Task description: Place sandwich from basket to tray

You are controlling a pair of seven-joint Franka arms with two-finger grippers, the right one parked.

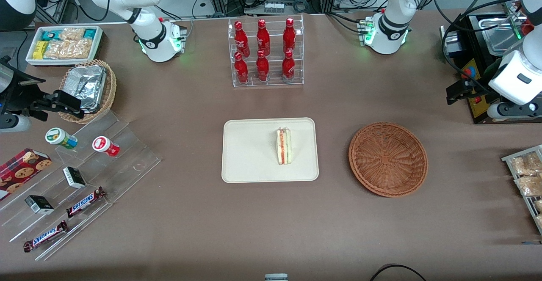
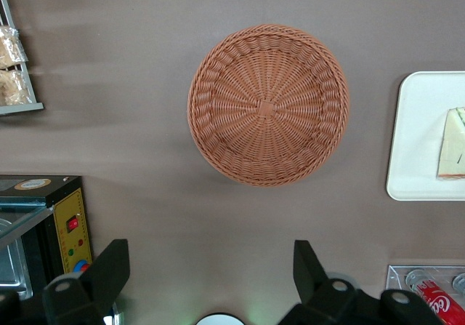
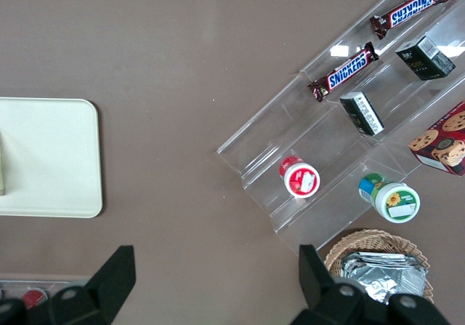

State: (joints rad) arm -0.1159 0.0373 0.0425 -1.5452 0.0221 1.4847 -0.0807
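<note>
The sandwich (image 1: 283, 146) lies on the cream tray (image 1: 245, 154), on the part of it nearest the basket, with its orange-red and green layers facing up. It also shows in the left wrist view (image 2: 452, 143), on the tray (image 2: 418, 136). The reddish-brown wicker basket (image 1: 388, 159) stands empty beside the tray, toward the working arm's end; the wrist view shows its bare bottom (image 2: 268, 105). My left gripper (image 1: 452, 95) is open and empty (image 2: 211, 256), raised above the table, farther from the front camera than the basket and apart from it.
A clear rack of red bottles (image 1: 266, 52) stands farther back than the tray. A black appliance (image 1: 478, 61) and a metal rack of snack bags (image 1: 525, 175) are at the working arm's end. A stepped acrylic display (image 1: 76, 179), a tan foil basket (image 1: 91, 88) and a white bin (image 1: 63, 44) are at the parked arm's end.
</note>
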